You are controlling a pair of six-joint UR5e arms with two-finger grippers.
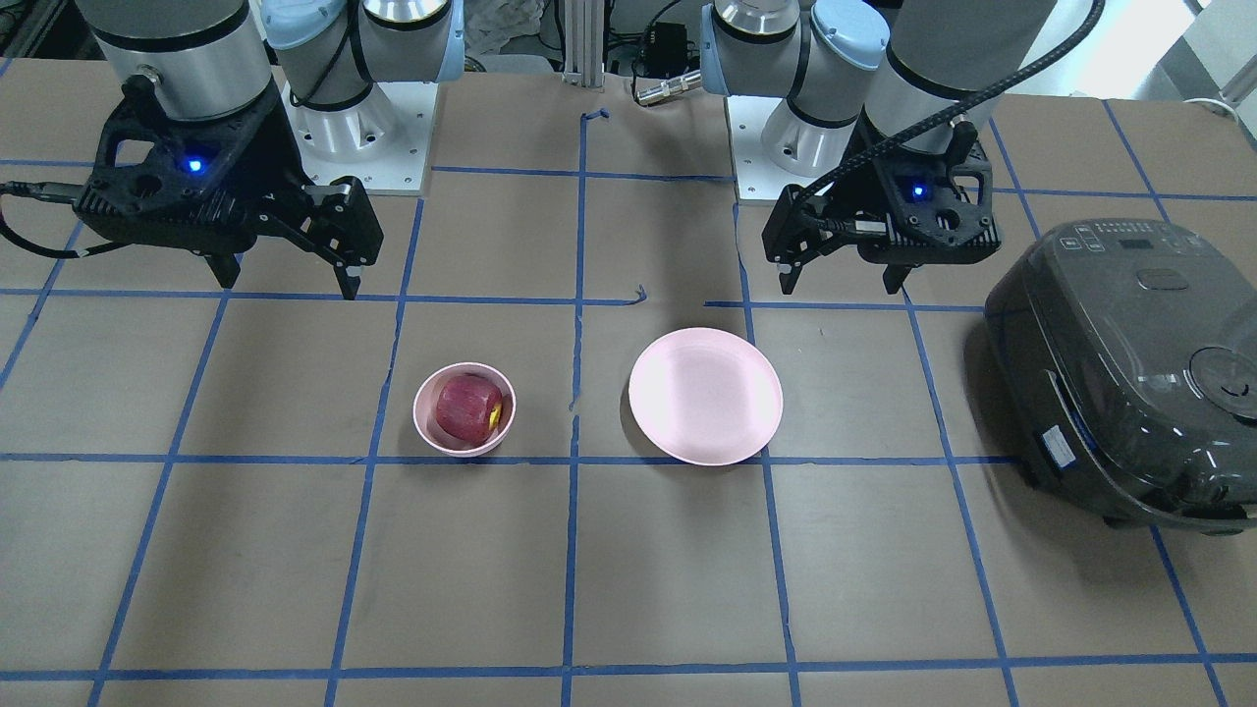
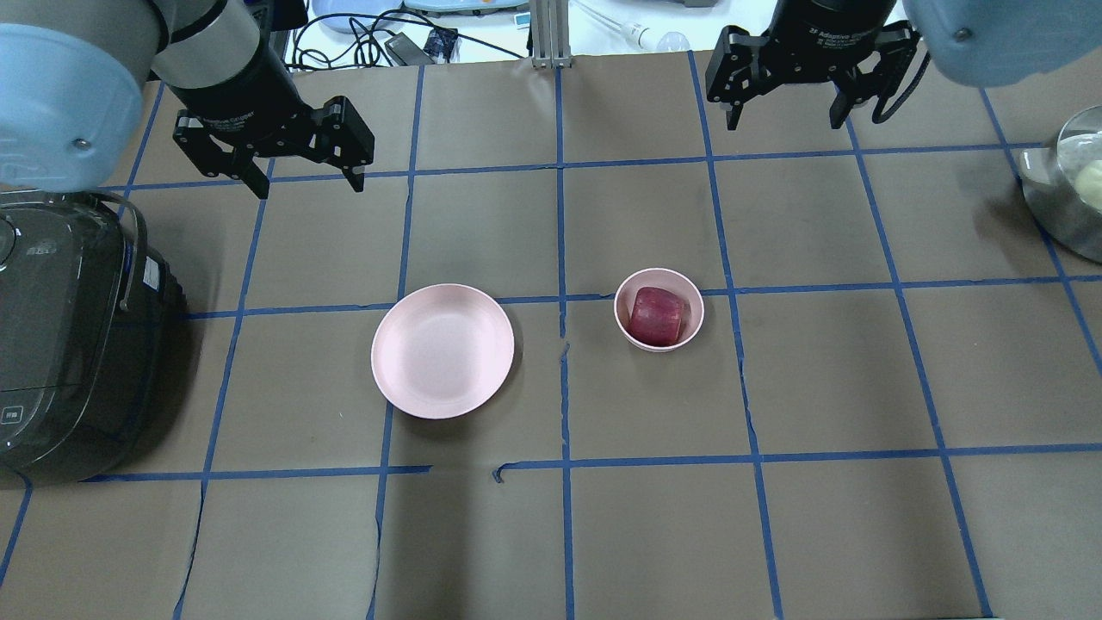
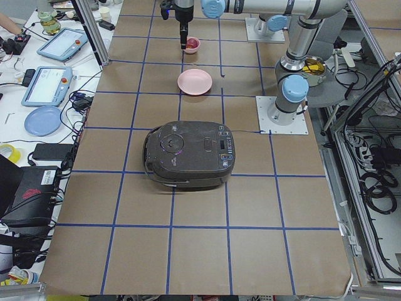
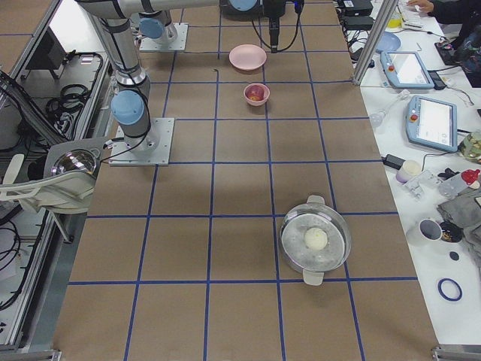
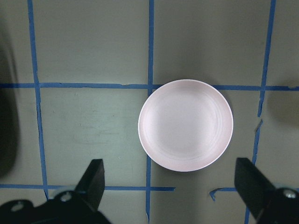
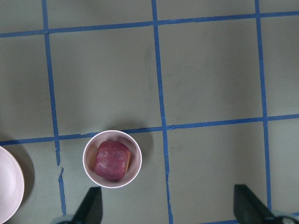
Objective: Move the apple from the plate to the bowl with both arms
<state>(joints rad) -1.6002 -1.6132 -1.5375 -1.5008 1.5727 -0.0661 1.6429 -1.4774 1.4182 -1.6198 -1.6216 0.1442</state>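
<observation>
The dark red apple [image 2: 656, 316] lies on its side inside the small pink bowl [image 2: 626, 323]; it also shows in the front view [image 1: 467, 407] and the right wrist view [image 6: 112, 160]. The flat pink plate [image 2: 442, 350] is bare, to the bowl's left in the overhead view, and sits near the middle of the left wrist view [image 5: 185, 125]. My left gripper [image 2: 306, 176] is open and empty, raised beyond the plate. My right gripper [image 2: 782, 112] is open and empty, raised beyond the bowl.
A dark rice cooker [image 2: 60, 344] stands at the table's left end in the overhead view. A steel pot [image 2: 1067, 189] with a pale round item sits at the right edge. Blue tape lines grid the brown table.
</observation>
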